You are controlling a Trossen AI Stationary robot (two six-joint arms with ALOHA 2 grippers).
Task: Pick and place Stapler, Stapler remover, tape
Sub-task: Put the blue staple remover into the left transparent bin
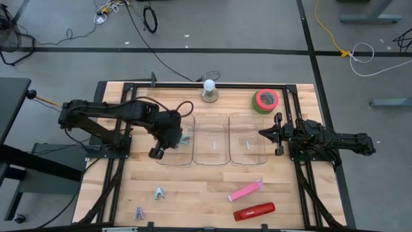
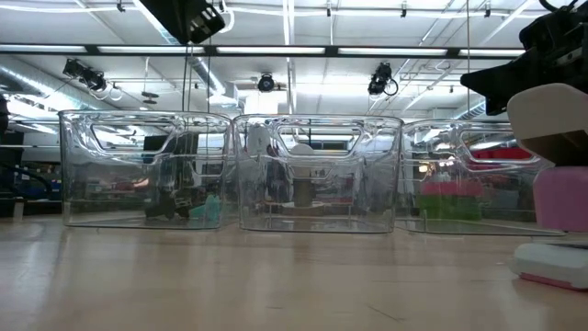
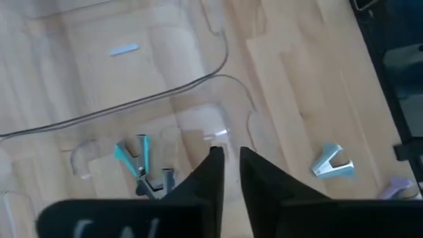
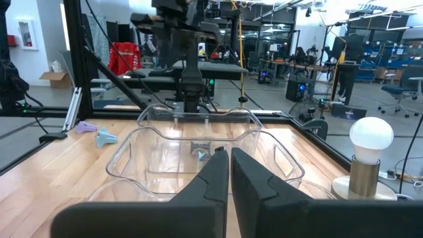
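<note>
Three clear bins (image 1: 211,138) stand in a row at the table's middle. A teal staple remover (image 1: 185,140) (image 3: 132,158) lies on the floor of the left bin. My left gripper (image 1: 156,153) (image 3: 229,155) hangs above that bin's near wall, pointing steeply down, with a narrow gap between its fingers and nothing in it. The green tape (image 1: 265,100) lies flat at the far right. A pink stapler (image 1: 246,191) and a red stapler (image 1: 253,211) lie near the front edge. My right gripper (image 1: 262,133) (image 4: 229,155) waits shut and level beside the right bin.
Two more staple removers (image 1: 159,192) (image 1: 140,212) lie on the wood at the front left. A white bulb on a round base (image 1: 209,90) stands behind the middle bin. A black frame (image 1: 296,109) runs around the table top.
</note>
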